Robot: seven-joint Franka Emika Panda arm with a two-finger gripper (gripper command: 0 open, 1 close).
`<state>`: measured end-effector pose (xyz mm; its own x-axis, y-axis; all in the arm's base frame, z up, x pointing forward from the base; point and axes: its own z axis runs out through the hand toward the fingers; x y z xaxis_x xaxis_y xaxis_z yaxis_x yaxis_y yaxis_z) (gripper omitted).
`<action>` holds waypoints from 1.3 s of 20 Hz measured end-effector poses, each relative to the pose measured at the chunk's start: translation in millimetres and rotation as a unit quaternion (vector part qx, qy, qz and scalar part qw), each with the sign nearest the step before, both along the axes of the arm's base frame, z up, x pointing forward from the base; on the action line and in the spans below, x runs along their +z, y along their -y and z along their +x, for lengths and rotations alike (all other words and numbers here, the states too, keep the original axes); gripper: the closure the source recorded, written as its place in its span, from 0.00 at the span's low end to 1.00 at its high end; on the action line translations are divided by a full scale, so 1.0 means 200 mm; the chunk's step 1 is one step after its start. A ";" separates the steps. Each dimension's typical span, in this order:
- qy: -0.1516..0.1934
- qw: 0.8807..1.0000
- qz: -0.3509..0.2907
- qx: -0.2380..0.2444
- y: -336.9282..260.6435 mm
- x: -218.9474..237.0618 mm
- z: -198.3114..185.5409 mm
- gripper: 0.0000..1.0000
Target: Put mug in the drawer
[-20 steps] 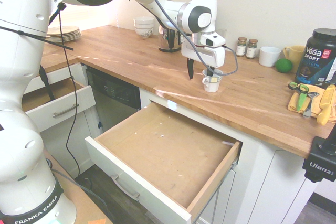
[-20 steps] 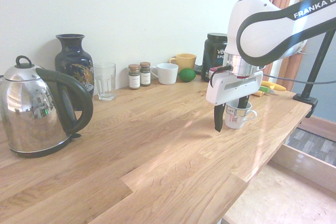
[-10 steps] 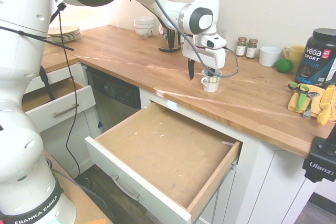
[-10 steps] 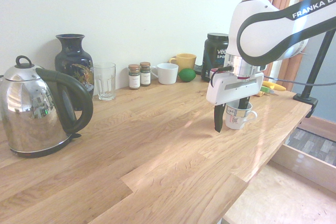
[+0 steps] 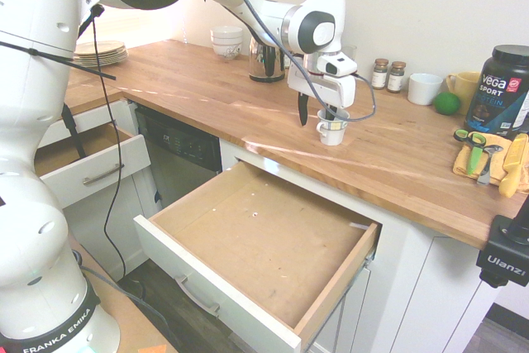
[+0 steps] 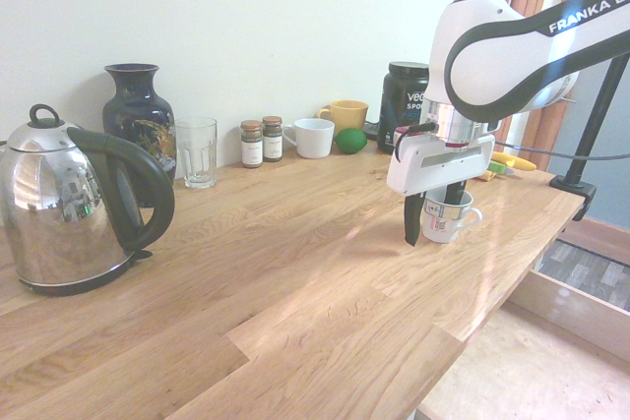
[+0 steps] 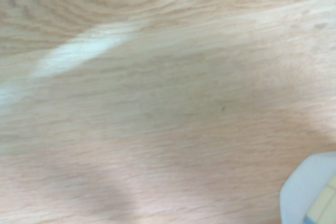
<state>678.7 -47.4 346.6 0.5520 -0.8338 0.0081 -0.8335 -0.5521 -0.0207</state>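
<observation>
Since a second ago my gripper [image 5: 316, 117] has stayed at the same height. One finger is inside the mug [image 5: 332, 129], one outside, apart. Drawer [image 5: 263, 241] open.

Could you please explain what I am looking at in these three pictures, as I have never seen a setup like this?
The white machine is a robot arm with a two-finger gripper. Two pictures come from cameras standing in the kitchen on opposite sides of the arm. The blurry third comes from a camera on the arm's wrist and shows mostly the wooden counter. On the counter stand a kettle, a dark vase, a glass, two spice jars, a plain white mug, a yellow mug and a black tub. The gripper is at the small white mug, fingers apart: one seems to reach inside it and one hangs outside. It does not look clamped. Below the counter, the wide drawer is pulled open.
</observation>
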 end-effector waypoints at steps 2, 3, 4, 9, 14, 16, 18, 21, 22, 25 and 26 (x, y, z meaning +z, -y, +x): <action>0.000 1.000 0.000 0.000 0.00 0.00 0.00 1.00; 0.000 1.000 0.000 0.000 0.00 0.00 0.00 1.00; 0.000 1.000 0.000 0.000 0.00 0.00 0.00 1.00; 0.000 1.000 0.000 0.000 0.00 0.00 0.00 1.00; -0.003 1.000 0.000 0.000 0.00 -0.02 -0.01 1.00; -0.004 1.000 0.000 0.000 0.00 -0.02 -0.01 1.00; -0.004 1.000 0.000 0.001 -0.01 -0.02 -0.01 1.00; -0.002 1.000 0.000 0.001 -0.01 -0.01 -0.01 1.00; -0.002 1.000 0.000 0.001 -0.01 -0.01 -0.01 1.00; -0.001 1.000 0.000 0.002 -0.01 -0.01 -0.01 1.00; -0.001 1.000 0.000 0.002 -0.01 -0.01 -0.01 1.00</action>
